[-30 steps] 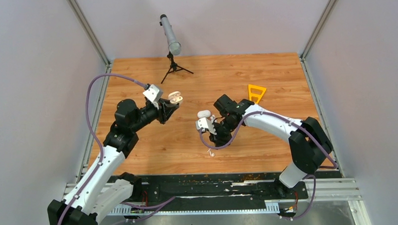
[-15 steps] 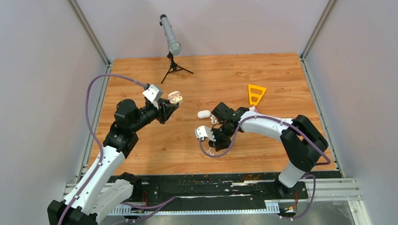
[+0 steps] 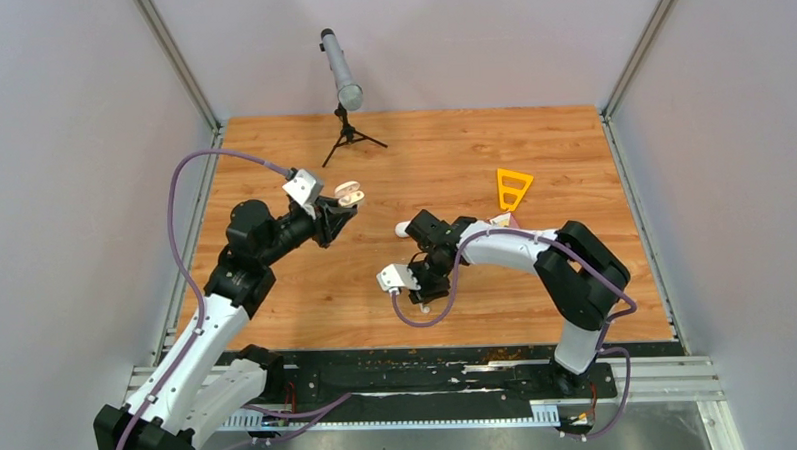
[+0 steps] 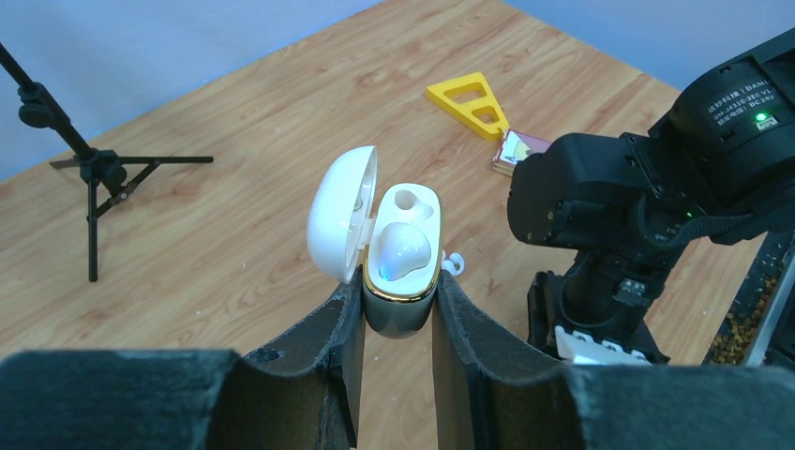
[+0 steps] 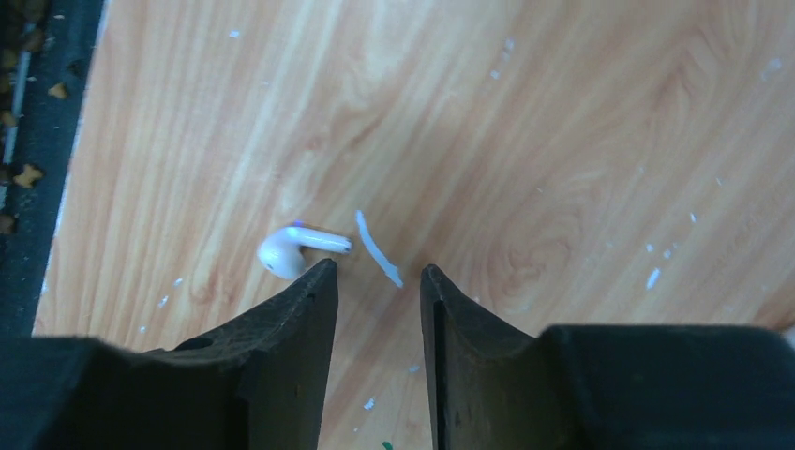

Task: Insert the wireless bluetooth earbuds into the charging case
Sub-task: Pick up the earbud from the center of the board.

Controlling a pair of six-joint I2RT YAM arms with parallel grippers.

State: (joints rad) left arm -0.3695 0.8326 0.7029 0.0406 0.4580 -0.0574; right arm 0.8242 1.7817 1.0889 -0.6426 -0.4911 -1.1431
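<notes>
My left gripper point(image 4: 398, 302) is shut on the open white charging case point(image 4: 401, 258) and holds it upright above the table; it also shows in the top view point(image 3: 349, 195). One white earbud point(image 4: 405, 249) sits in the case, and the slot behind it is empty. My right gripper point(image 5: 378, 272) is open and empty, pointing down at the table. A loose white earbud point(image 5: 286, 249) lies on the wood just beyond its left fingertip point(image 5: 323, 274), outside the jaws. In the top view this earbud point(image 3: 424, 307) lies just below the right gripper point(image 3: 424, 292).
A second, closed white case point(image 3: 403, 228) lies on the table behind the right arm. A yellow triangle point(image 3: 513, 186) and a small pink card point(image 4: 521, 150) lie at the right. A black tripod with a grey cylinder point(image 3: 344, 82) stands at the back. A black rail point(image 3: 420, 369) runs along the near edge.
My right arm has lowered over the loose earbud. My left arm holds the open case still.
</notes>
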